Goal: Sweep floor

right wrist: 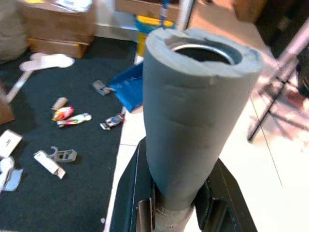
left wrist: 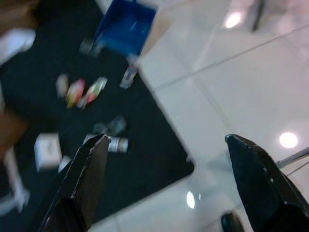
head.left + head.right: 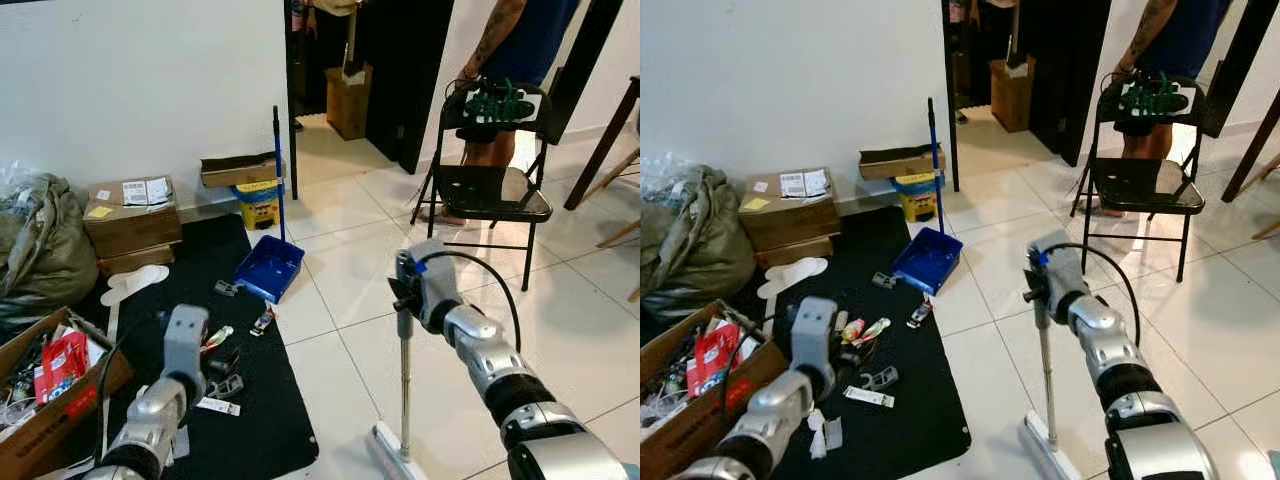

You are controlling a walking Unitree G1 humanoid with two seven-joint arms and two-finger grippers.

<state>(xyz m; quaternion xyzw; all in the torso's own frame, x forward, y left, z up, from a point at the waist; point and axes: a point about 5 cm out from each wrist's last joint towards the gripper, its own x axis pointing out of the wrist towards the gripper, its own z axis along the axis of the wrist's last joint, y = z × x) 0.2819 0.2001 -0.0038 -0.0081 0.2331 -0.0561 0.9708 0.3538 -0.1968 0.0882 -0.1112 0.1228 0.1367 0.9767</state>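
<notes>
So the right hand (image 1: pixel 176 203) is clamped around the grey foam grip of the broom (image 3: pixel 404 370), holding it upright with the head resting on the white tile floor (image 3: pixel 560 300) just beside the black mat (image 3: pixel 250 420). The left hand (image 2: pixel 178 183) hangs above the mat, fingers spread wide, gripping nothing. Honestly, sweeping looks barely started: wrappers and small junk (image 3: pixel 862 330) are scattered all over the mat, and the blue dustpan (image 3: pixel 268 267) at its far edge looks empty. Pretty much everything's left to do.
</notes>
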